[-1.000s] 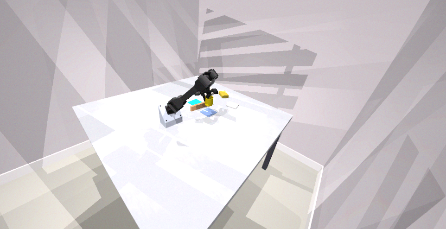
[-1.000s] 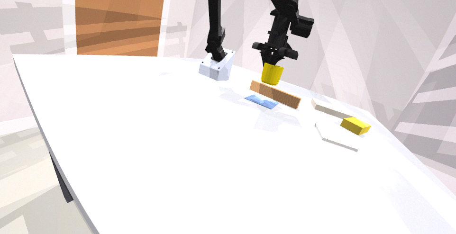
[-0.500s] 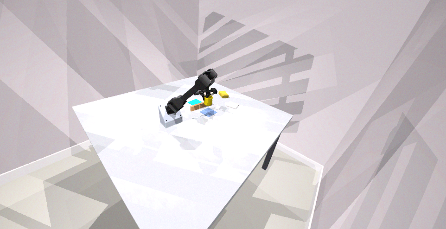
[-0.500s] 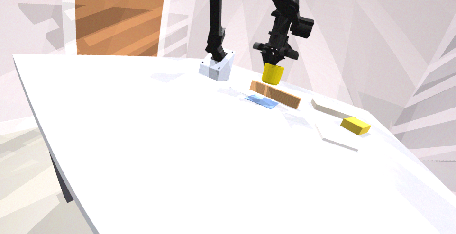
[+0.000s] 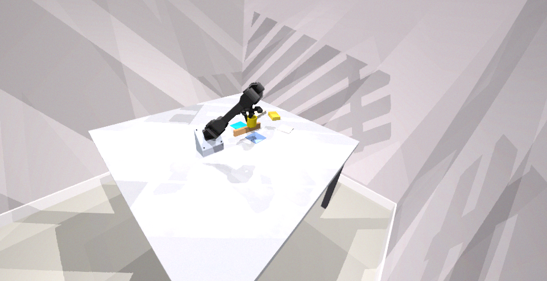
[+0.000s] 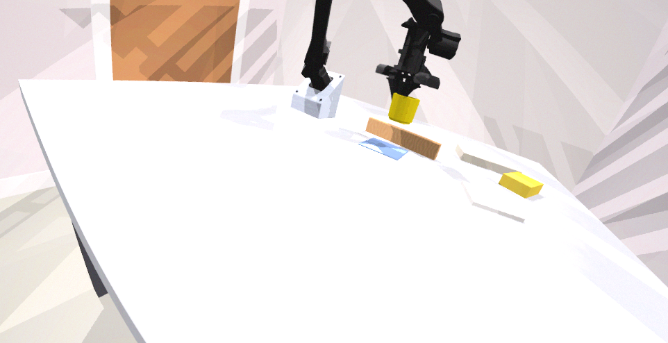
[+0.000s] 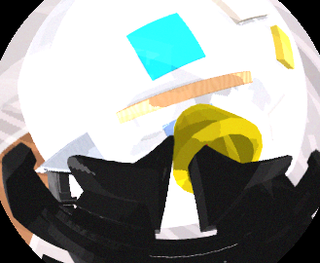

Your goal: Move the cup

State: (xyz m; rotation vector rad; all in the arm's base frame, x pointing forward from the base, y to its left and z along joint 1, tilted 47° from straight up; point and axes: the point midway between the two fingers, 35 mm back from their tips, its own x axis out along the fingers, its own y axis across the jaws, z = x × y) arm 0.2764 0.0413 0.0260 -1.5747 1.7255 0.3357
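My gripper (image 5: pixel 250 116) (image 6: pixel 399 95) (image 7: pixel 189 143) is shut on the wall of the yellow cup (image 5: pixel 251 122) (image 6: pixel 403 108) (image 7: pixel 218 125). The cup hangs in the air, mouth up, near and higher than the wooden barrier (image 5: pixel 240 131) (image 6: pixel 403 138) (image 7: pixel 194 93). It looks slightly tilted in the exterior view. The cyan pad (image 5: pixel 237 125) (image 7: pixel 166 46) lies on one side of the barrier, and the blue pad (image 5: pixel 255 137) (image 6: pixel 383 148) (image 7: pixel 168 129) on the other. The cup partly hides the blue pad in the wrist view. The marbles are not visible.
A yellow block (image 5: pixel 274 115) (image 6: pixel 520 184) (image 7: pixel 282 48) lies beyond the barrier's end, beside a pale beam (image 6: pixel 486 160). A thin white tile (image 5: pixel 285 128) (image 6: pixel 495 205) lies nearby. The grey arm base (image 5: pixel 209 148) (image 6: pixel 313 105) stands at the barrier's other end.
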